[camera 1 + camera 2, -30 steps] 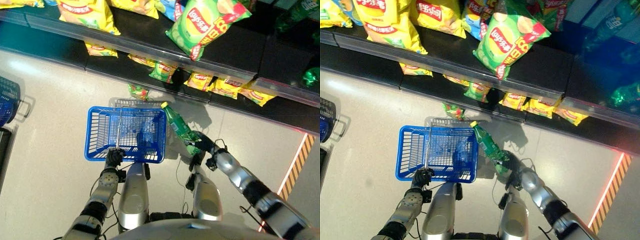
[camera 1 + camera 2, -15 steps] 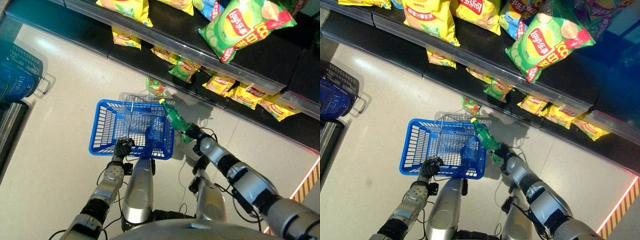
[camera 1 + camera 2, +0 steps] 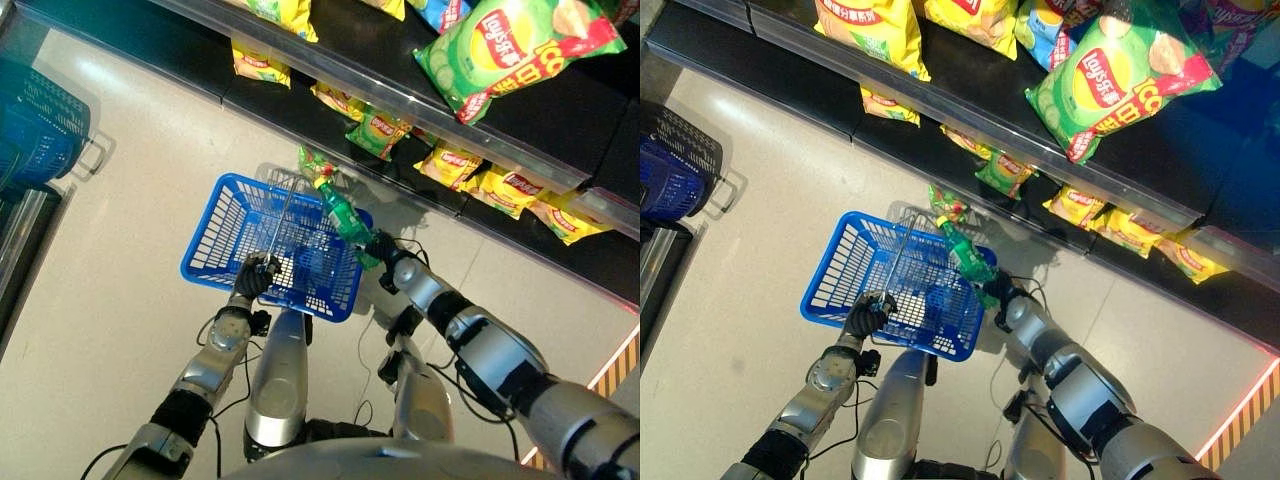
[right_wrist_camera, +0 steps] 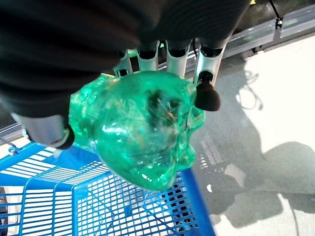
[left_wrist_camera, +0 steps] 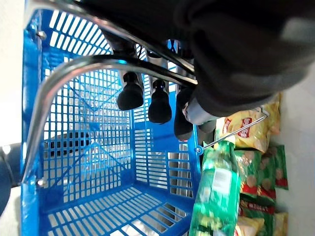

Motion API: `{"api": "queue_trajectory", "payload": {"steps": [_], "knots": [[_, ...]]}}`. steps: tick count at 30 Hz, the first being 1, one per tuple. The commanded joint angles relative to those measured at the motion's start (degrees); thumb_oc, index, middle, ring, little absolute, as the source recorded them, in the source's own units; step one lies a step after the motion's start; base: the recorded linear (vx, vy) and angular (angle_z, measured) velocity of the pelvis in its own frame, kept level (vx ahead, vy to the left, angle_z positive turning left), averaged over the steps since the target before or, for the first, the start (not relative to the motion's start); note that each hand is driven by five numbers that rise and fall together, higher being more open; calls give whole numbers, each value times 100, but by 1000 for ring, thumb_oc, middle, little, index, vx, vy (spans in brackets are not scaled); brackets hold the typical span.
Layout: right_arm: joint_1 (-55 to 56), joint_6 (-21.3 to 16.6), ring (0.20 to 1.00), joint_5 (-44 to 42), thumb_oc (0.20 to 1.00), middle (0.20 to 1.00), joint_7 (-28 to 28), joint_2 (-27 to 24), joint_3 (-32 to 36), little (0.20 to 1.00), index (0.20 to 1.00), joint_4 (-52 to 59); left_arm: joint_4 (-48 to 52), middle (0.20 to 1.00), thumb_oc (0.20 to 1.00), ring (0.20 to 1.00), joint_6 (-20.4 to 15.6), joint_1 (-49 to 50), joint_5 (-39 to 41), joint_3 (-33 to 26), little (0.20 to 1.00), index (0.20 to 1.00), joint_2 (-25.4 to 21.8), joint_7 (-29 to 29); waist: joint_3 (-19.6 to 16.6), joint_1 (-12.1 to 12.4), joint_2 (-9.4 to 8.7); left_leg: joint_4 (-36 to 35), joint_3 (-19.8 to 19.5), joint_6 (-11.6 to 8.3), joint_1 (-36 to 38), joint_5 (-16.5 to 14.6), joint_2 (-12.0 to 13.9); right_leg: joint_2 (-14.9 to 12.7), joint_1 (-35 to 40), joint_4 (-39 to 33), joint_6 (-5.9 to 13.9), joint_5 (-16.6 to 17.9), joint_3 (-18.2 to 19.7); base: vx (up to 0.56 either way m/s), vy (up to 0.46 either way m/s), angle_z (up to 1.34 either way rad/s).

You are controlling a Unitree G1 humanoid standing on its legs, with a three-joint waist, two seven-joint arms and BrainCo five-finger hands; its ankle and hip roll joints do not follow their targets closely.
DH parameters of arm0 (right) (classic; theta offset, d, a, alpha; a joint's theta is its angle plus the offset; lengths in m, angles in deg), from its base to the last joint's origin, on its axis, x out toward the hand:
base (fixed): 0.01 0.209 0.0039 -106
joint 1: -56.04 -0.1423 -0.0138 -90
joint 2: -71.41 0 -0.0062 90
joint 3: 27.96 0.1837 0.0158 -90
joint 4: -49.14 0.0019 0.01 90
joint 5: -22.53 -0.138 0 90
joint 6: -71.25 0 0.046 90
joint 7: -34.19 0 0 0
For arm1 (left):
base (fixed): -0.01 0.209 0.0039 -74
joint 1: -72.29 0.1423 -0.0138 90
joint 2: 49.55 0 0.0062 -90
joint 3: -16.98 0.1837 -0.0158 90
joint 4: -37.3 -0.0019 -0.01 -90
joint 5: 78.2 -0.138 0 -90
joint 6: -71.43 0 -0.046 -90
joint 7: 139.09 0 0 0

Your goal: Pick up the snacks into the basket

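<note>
My left hand [image 3: 256, 274] is shut on the metal handle [image 5: 74, 69] of a blue wire basket [image 3: 222, 240] that hangs over the floor in front of the shelves. My right hand [image 3: 383, 250] is shut on the base of a green plastic bottle [image 3: 340, 212] with a yellow cap. The bottle is tilted with its cap end above the basket's back rim. In the right wrist view the bottle's green bottom [image 4: 140, 125] sits between my fingers [image 4: 207, 93] and thumb, with the basket's corner [image 4: 147, 206] below it. The basket's inside looks bare in the left wrist view.
Dark shelves [image 3: 400, 95] run across the back with yellow and green snack bags, among them a large green bag [image 3: 520, 45]. Small bags [image 3: 375, 130] line the lowest shelf and one green bag [image 3: 312, 160] lies on the floor behind the basket. Stacked blue baskets [image 3: 35, 130] stand at the left.
My right hand has carried the bottle left and forward, from beside the basket's right wall to over its back right corner. The camera view has shifted too.
</note>
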Motion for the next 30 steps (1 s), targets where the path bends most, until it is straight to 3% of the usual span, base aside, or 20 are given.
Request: {"api": "queue_trajectory", "payload": {"steps": [1, 7, 16, 30], "knots": [[-366, -303, 200, 307, 200, 200, 81, 411, -285, 200, 200, 39, 866, 200, 200, 200, -368, -280, -240, 262, 200, 200, 46, 5, 5, 218, 232, -233, 40, 28, 39, -168, -135, -146, -548, 467, 91, 319, 136, 12, 10, 5], [-212, -370, 200, 518, 200, 200, 148, 565, -624, 200, 200, 478, 665, 200, 200, 200, -263, -630, -422, 318, 200, 200, 109, 90, 5, 131, 119, -244, 37, 18, -14, -166, -114, -116, -623, 466, 77, 309, 164, 0, 0, 0], [-265, -370, 200, 344, 200, 200, 53, 670, -525, 200, 200, 357, 990, 200, 200, 200, -336, -864, -258, 474, 200, 200, 228, 169, 5, 71, 94, -278, 57, 29, -61, -166, -110, -111, -725, 485, 69, 303, 211, 0, 0, 0], [-38, -301, 200, 108, 200, 200, 17, 794, -567, 200, 200, 831, 902, 200, 200, 200, -264, -1126, 18, 127, 200, 200, 339, 602, 5, -125, -50, -225, 129, 32, -171, -187, -68, -76, -939, 560, 22, 274, 326, 0, 0, 0]]}}
